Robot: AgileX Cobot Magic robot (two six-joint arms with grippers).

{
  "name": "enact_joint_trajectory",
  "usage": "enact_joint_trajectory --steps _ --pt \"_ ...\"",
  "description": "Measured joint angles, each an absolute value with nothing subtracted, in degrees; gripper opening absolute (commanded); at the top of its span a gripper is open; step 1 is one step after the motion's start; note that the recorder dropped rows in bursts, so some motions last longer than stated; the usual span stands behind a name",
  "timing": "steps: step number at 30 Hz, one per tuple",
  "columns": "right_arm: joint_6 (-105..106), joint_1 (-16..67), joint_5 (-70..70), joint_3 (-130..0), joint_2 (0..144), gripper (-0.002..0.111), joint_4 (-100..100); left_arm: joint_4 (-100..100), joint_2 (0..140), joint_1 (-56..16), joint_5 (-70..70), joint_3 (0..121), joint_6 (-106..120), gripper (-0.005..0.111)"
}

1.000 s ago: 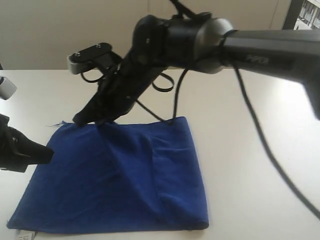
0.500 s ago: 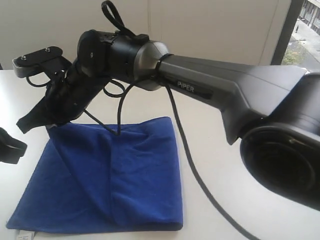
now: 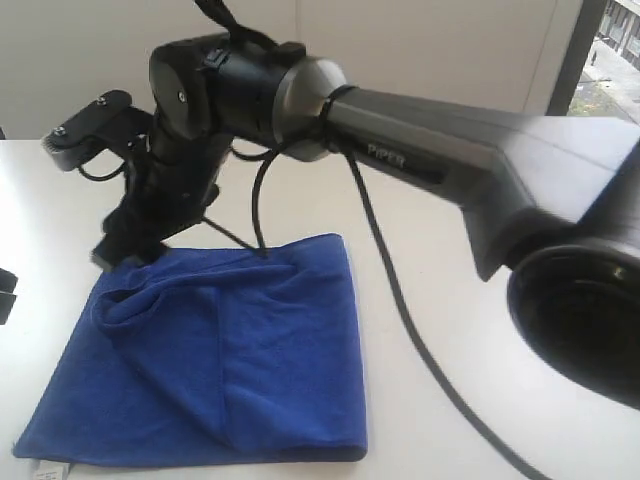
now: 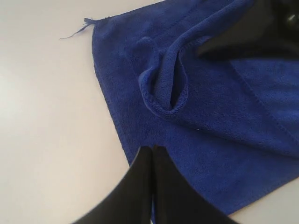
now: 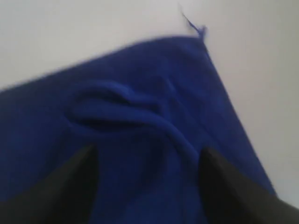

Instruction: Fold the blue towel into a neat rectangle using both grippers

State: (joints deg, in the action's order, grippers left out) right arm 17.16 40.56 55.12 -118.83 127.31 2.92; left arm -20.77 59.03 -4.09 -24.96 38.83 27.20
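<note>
The blue towel (image 3: 220,350) lies folded on the white table, with a small white tag (image 3: 50,470) at its near left corner. My right arm reaches across to the towel's far left corner. There my right gripper (image 3: 125,245) hangs well above the cloth, open, with nothing between its fingers (image 5: 86,161). Below it the upper layer's corner lies in a puckered loop (image 4: 163,93). My left gripper (image 4: 153,149) is shut and empty, its tips high above the table, left of the towel. In the exterior view it sits at the left border.
The right arm's black cable (image 3: 260,215) hangs down onto the towel's far edge. A loose thread (image 4: 74,32) sticks out from the far left corner. The table (image 3: 480,330) is bare white to the right of the towel. A window frame (image 3: 565,55) stands at the back right.
My right gripper carried the upper layer's edge leftward, then opened and let it go; the corner dropped onto the lower layer. The left gripper stayed shut and drew away to the left and up.
</note>
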Motion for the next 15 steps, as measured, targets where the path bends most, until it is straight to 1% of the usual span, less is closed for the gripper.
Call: enact_joint_trajectory --steps 3,7,8,9,13,15 --pt "14.64 39.81 63.81 -118.83 125.44 0.028 -7.55 -20.77 59.03 -4.09 -24.96 38.83 27.07 0.0" --pt "14.47 35.91 68.49 -116.96 124.81 0.006 -8.77 -21.49 59.03 -4.09 -24.57 38.83 27.07 0.0" --pt "14.81 34.27 68.65 -115.5 124.71 0.002 -7.27 -21.77 59.03 -4.09 -24.57 38.83 27.07 0.0" --pt "15.52 33.18 68.82 -113.67 124.58 0.0 -5.99 -22.03 59.03 -4.09 -24.57 38.83 27.07 0.0" --pt "16.82 28.68 69.2 -105.31 123.52 0.0 0.0 -23.39 59.03 -4.09 -25.5 38.83 27.07 0.0" --pt "17.08 27.14 66.77 -100.09 121.84 0.0 1.94 -23.84 59.03 -4.09 -25.62 38.83 27.07 0.0"
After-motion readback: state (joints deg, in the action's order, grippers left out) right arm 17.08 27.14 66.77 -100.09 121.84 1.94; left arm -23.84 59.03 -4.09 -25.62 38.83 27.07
